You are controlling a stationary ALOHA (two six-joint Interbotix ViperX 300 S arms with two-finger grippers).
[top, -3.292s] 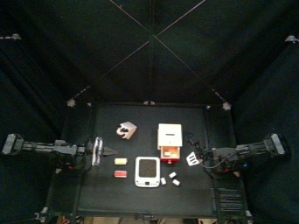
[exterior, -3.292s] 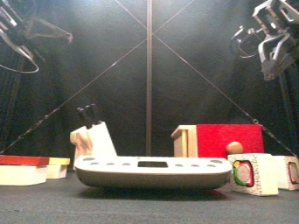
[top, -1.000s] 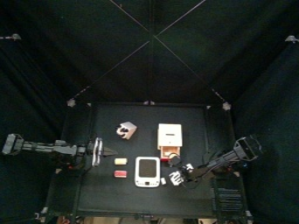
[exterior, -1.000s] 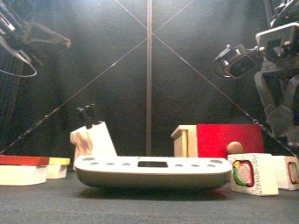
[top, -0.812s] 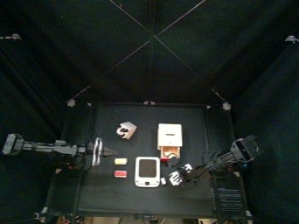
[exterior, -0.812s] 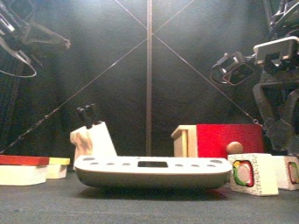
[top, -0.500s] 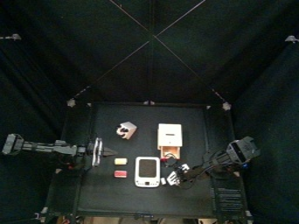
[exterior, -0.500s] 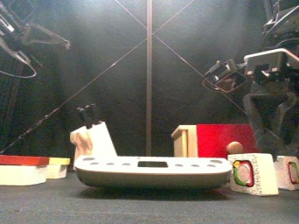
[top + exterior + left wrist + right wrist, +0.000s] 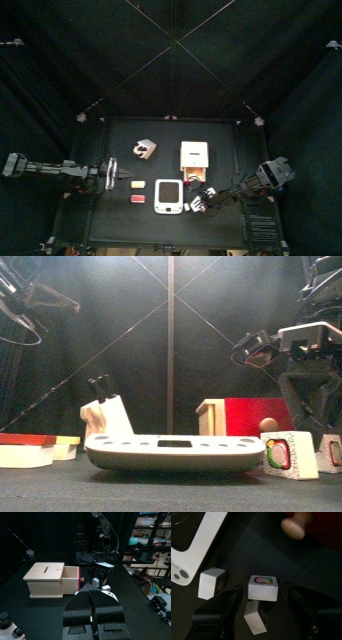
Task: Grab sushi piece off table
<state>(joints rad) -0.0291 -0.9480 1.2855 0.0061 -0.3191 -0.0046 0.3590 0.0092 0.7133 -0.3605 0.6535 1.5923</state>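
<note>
Right tool is down at worktop 5 o'clock, jaws apart and straddling the sushi piece, lined up for a pinch; not clamped yet. Left tool parked at 9 o'clock, jaws together.

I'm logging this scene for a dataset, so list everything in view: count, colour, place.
table: one, black, centre of the pen.
sushi pieces: three small white blocks, one with a coloured top, front right, under the right tool.
white device with buttons: one, front centre.
red-topped block: one, red and cream, front left.
wooden box: one, pale wood with red drawer, right of centre.
knife block: one, pale, left of centre.
left tool: black, resting at the left edge.
right tool: black, open around the coloured piece.
</note>
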